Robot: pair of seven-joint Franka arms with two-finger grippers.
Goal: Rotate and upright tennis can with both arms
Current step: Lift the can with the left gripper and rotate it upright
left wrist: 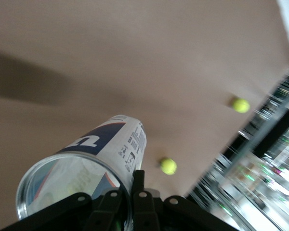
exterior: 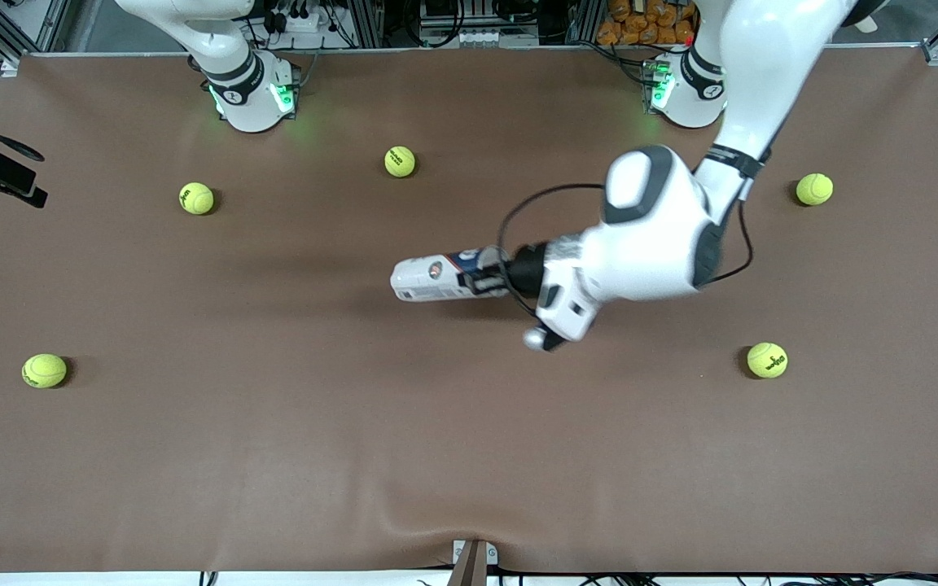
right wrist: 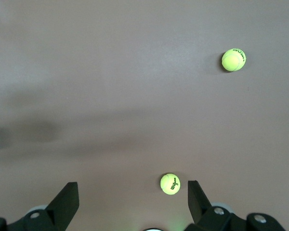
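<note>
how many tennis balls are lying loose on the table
5. Three lie farther from the front camera. Two lie nearer, one toward each end. The left arm could hide more.

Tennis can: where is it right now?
In the front view the tennis can is held lying sideways in the left gripper over the middle of the table, with no ball close by.

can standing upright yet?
No. In the front view the tennis can lies roughly level, lifted over the middle of the table, with the left gripper shut on one end.
</note>
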